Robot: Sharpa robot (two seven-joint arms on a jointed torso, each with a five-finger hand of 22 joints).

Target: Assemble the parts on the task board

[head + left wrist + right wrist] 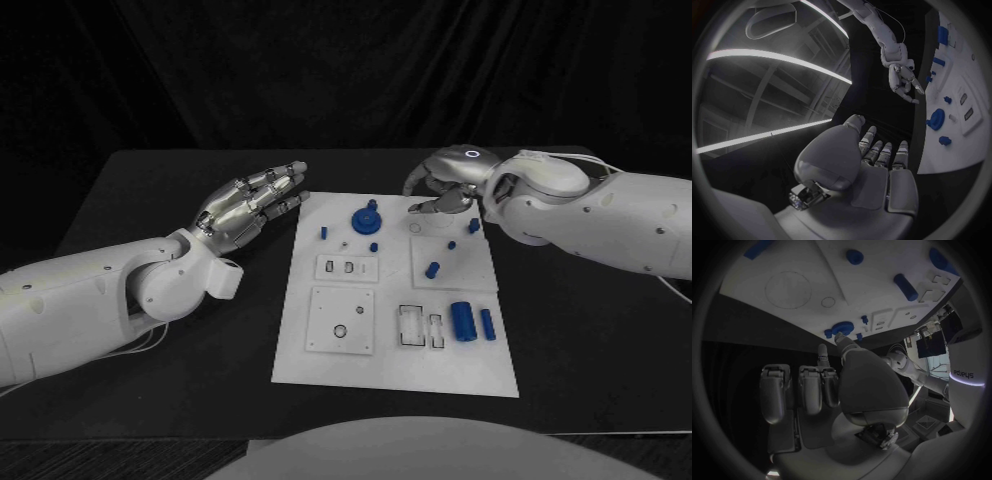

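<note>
**Approaching the Far Parts of the Task Board**

Positioning comes first in this step. The task board [397, 370] lies in the middle of the black table [577, 340], with blue parts spread over it: a round knobbed part [366, 217] at the far centre, small pegs [433, 269] at mid-board, and two cylinders [463, 321] at the near right.

The right hand [444, 190] hovers over the far right corner of the board, fingers curled downward and apart, grasping nothing; it appears nearly closed. The left hand [257, 205] sits just off the far left edge of the board, fingers extended and together, palm flat, also holding nothing.

Judged from this layout, the step in hand is the right hand's reach toward a part at the far end, probably the round knobbed part or a peg beside it. No part has yet been lifted, so the assembly appears to be at its start.

To perform the step well:

1. Lower the right hand vertically so that neighbouring pegs are not knocked.
2. Close thumb and fingers on the part's sides, not its top.
3. Keep the left hand beside the board edge, ready to steady the board if it slides.
4. Lift straight up before moving across.
</note>
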